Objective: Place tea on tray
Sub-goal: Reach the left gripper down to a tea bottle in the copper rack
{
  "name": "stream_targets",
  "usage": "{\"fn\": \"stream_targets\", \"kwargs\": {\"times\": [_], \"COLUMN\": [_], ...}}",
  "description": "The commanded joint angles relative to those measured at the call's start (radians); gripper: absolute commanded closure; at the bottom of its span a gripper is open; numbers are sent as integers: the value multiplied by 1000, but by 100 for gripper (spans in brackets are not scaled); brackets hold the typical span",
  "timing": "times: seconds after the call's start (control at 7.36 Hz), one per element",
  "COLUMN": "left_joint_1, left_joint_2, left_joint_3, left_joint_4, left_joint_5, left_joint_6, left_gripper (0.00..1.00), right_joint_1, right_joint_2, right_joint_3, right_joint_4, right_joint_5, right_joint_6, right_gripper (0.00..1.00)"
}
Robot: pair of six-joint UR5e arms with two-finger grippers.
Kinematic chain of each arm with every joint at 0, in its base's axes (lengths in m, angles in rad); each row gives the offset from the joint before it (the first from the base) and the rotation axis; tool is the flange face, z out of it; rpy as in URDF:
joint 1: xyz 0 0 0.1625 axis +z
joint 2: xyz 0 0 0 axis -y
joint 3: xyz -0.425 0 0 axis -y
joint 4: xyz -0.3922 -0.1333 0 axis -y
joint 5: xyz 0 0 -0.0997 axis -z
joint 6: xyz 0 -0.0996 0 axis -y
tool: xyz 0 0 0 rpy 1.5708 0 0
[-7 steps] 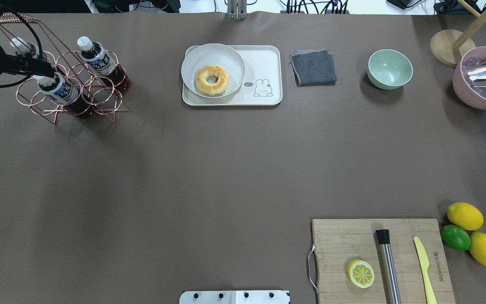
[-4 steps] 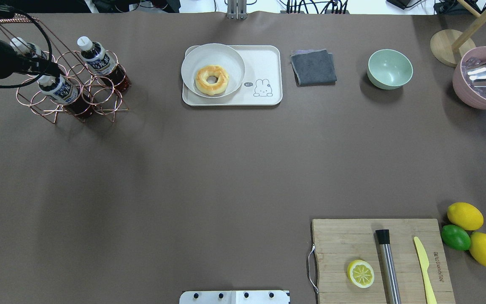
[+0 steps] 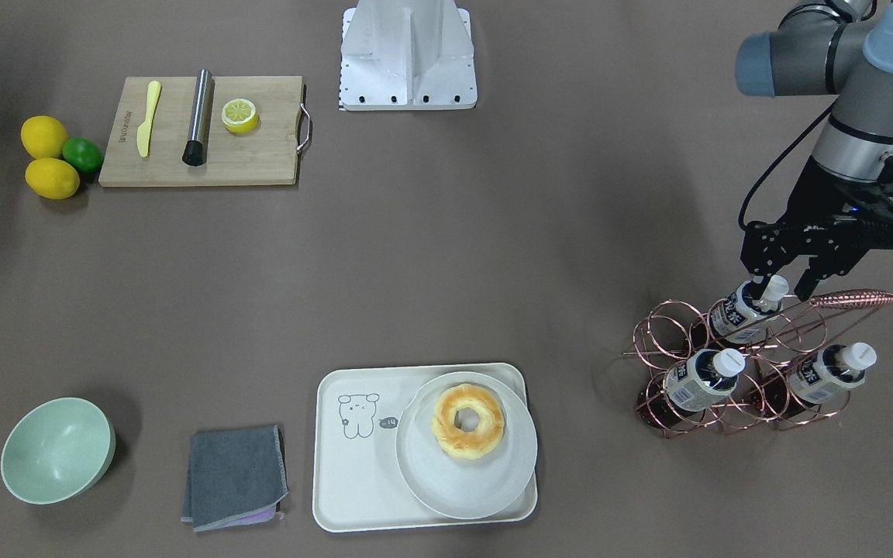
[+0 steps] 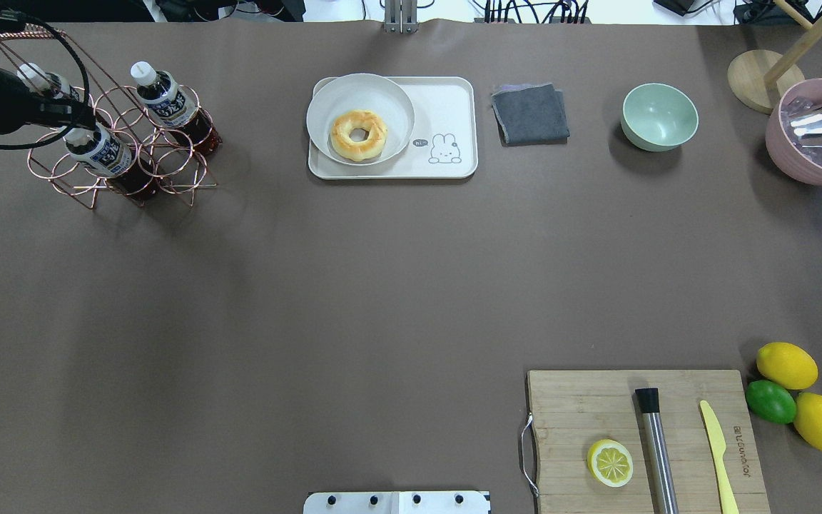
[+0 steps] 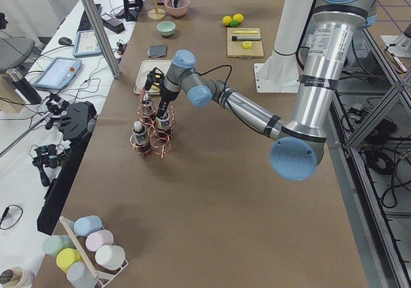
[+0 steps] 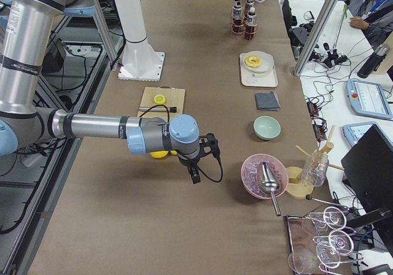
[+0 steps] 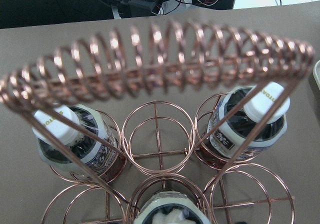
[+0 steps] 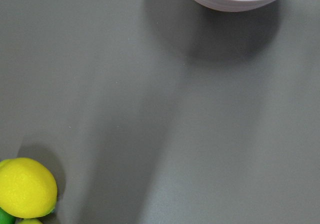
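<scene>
Three tea bottles stand in a copper wire rack. My left gripper hangs over the rack, open, its fingers on either side of the white cap of the tea bottle nearest the robot, also in the overhead view and at the bottom of the left wrist view. The other two bottles stand behind it. The cream tray with the line-drawn animal lies at the far middle and carries a white plate with a doughnut. My right gripper hovers over bare table, open.
The rack's coiled handle runs above the bottles. A grey cloth and a green bowl lie right of the tray. A pink bowl, a cutting board with lemon half, muddler and knife, and whole citrus lie on the right.
My left arm's elbow has swung further into view at the left edge. The gripper has stayed over the near bottle, shifting only slightly. The bottles have not moved.
</scene>
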Motion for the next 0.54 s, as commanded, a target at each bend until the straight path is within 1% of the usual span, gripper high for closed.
{"fn": "stream_targets", "kwargs": {"times": [0.0,0.14,0.27,0.41], "left_joint_1": [8,8,8,8], "left_joint_2": [5,5,5,5], "left_joint_3": [1,1,-2,-7], "left_joint_4": [2,2,2,5], "left_joint_5": [16,16,15,16], "left_joint_6": [-8,-8,-10,-13], "left_gripper": [56,60,69,89], "right_joint_1": [0,0,0,0], "right_joint_2": [2,2,2,4], "right_joint_3": [4,11,11,11], "right_joint_4": [0,0,0,0], "right_joint_5": [16,22,23,23], "right_joint_6": [4,7,10,10], "right_gripper": [0,0,0,0]}}
